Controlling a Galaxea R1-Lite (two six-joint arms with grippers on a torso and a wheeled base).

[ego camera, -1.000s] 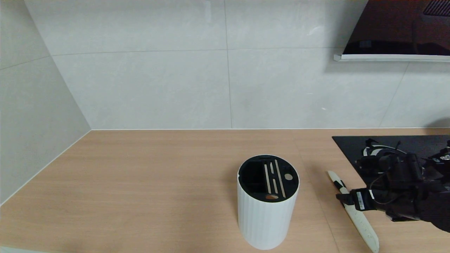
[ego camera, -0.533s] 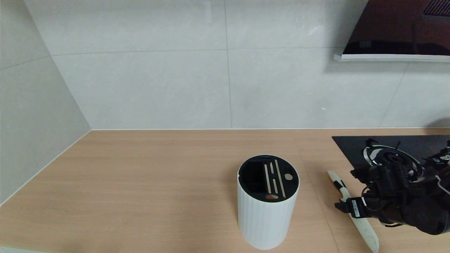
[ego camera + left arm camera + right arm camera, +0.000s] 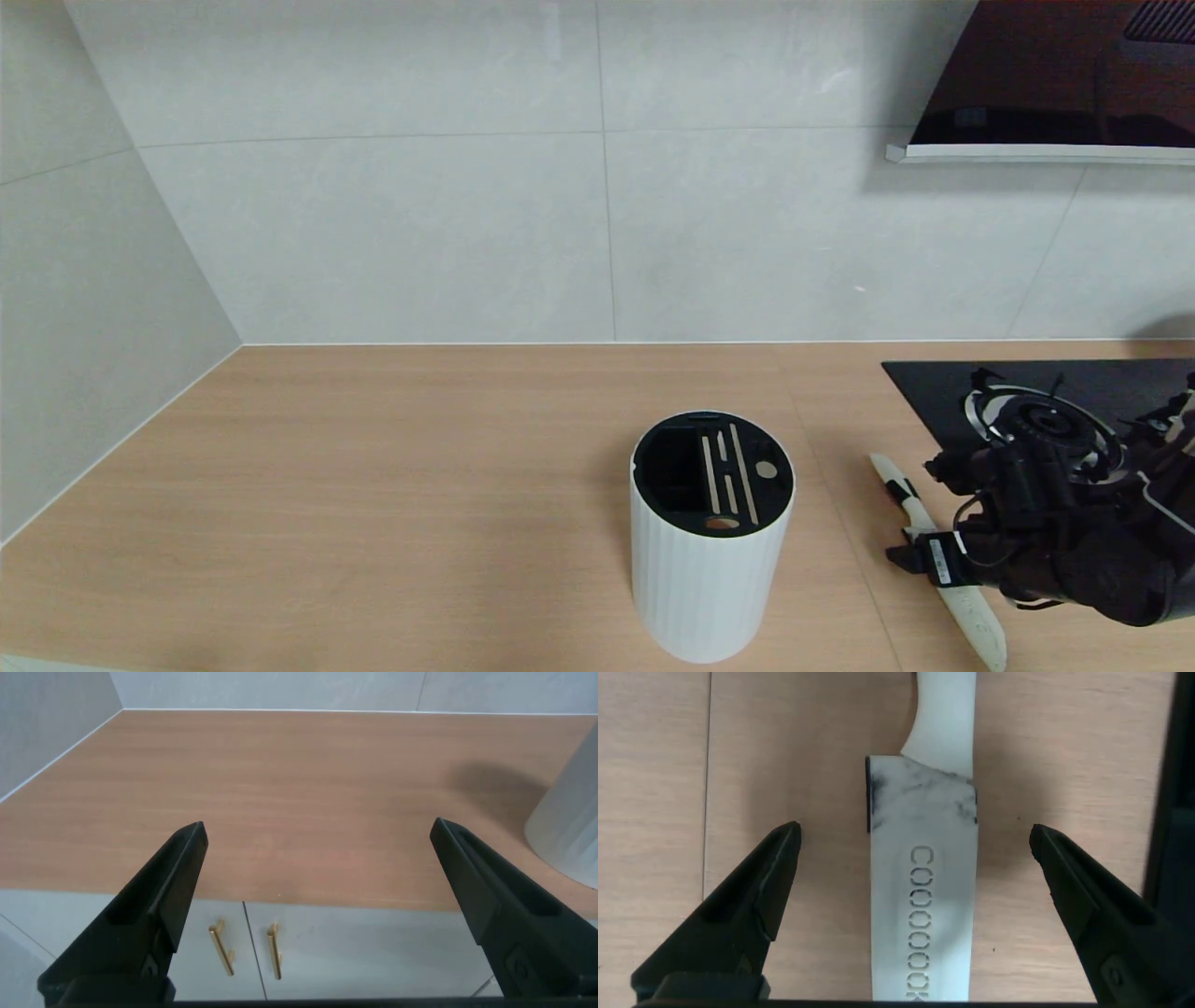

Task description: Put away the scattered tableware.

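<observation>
A white knife [image 3: 973, 611] with a marbled patch lies flat on the wooden counter [image 3: 420, 485], right of the holder, its handle pointing toward the wall. My right gripper [image 3: 920, 511] hangs open directly over its middle, one finger on each side. In the right wrist view the knife [image 3: 924, 859] runs between the spread fingers [image 3: 757, 915] of that gripper [image 3: 915, 845]. The white ribbed knife holder [image 3: 709, 569] stands upright, with a black slotted top. My left gripper [image 3: 318, 831] is open with nothing in it, off the counter's front edge, with the holder [image 3: 570, 821] to one side.
A black hob [image 3: 934, 387] with a burner [image 3: 1041, 420] sits on the counter just right of the knife. A dark range hood [image 3: 1055, 84] hangs above it. Tiled walls close the back and left. Cabinet doors with gold handles [image 3: 248, 952] sit below the counter's front edge.
My right gripper has come down toward the knife, uncovering the burner behind it. The knife and holder have stayed in place.
</observation>
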